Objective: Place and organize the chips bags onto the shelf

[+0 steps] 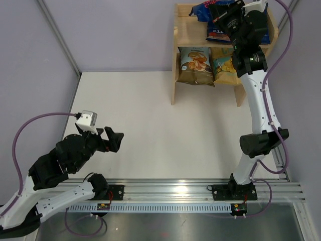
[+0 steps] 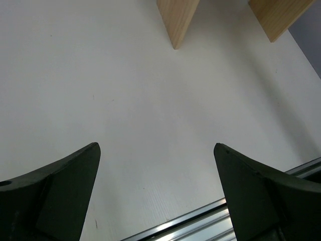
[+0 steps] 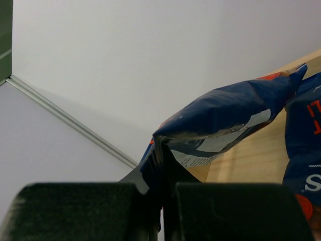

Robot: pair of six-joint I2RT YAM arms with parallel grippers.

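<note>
The light wood shelf (image 1: 188, 31) stands at the far right. On its lower tier stand the tan-and-teal bag (image 1: 194, 65) and the light-blue-and-olive bag (image 1: 224, 66). My right gripper (image 1: 215, 12) is over the top tier, shut on the edge of a dark-blue bag (image 1: 202, 9). In the right wrist view the gripper (image 3: 163, 187) pinches that bag (image 3: 225, 113) just above the wood. Another dark-blue bag (image 1: 217, 33) lies on the top tier, also showing in the right wrist view (image 3: 303, 145). A third blue piece (image 1: 264, 36) shows behind the arm. My left gripper (image 1: 114, 140) is open and empty, high over the table at the near left.
The left wrist view shows white table (image 2: 150, 100), the bottoms of the shelf's two side panels (image 2: 178, 20) far ahead, and the metal rail (image 2: 200, 221) at the near edge. A grey wall backs the shelf.
</note>
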